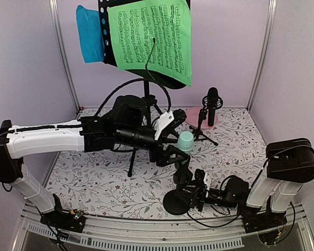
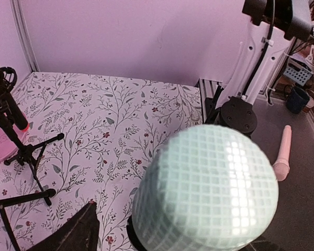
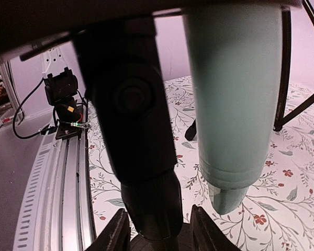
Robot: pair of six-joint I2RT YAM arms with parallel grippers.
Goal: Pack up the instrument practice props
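The mint-green microphone (image 1: 186, 141) stands upright in a black mic support with a round base (image 1: 172, 203). My left gripper (image 1: 175, 151) is open around the mic just under its head (image 2: 209, 188); one finger (image 2: 73, 232) shows, apart from it. My right gripper (image 1: 196, 183) is low and part open around the support's post (image 3: 146, 157), beside the mic's handle (image 3: 233, 94). The black microphone (image 1: 213, 99) sits on a tripod support (image 1: 201, 133). At the back, the black perforated rack (image 1: 105, 21) holds a green sheet (image 1: 152, 36) and a blue sheet (image 1: 90, 34).
A round pink plate (image 1: 194, 116) lies under the black microphone's tripod. The rack's tripod legs (image 1: 133, 157) spread under my left arm. Purple walls close in the flowered cloth (image 1: 94, 178) on three sides. A pink microphone (image 2: 282, 157) lies off the table.
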